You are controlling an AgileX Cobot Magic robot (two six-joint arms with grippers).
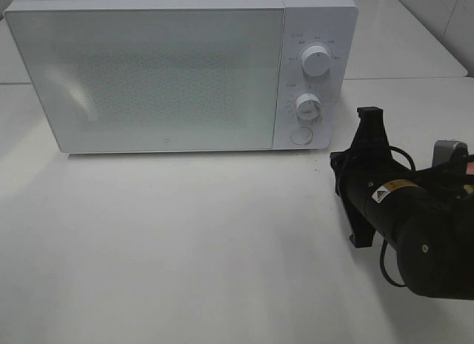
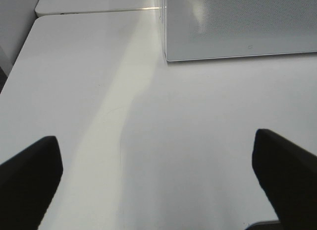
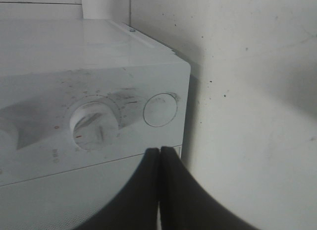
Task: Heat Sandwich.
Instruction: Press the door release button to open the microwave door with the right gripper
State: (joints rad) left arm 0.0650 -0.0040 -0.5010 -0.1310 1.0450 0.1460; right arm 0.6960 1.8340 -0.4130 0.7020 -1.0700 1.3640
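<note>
The left pincer [image 2: 156,141] is held released, fingers wide apart, above the table [image 1: 185,240]. The right pincer [image 3: 159,149] is clenched on nothing, tips pressed together, near the round button [image 3: 160,110] of the white microwave [image 1: 155,70], whose door is shut. The sandwich is not seen, so its place cannot be told.

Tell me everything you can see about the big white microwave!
The microwave is a white box, smooth like plastic or painted metal, standing upright on the white table. Its wide, speckled door is shut. Its right panel has an upper knob, a lower knob and a round button below them. The shut right gripper hovers close by, apart from it.
</note>
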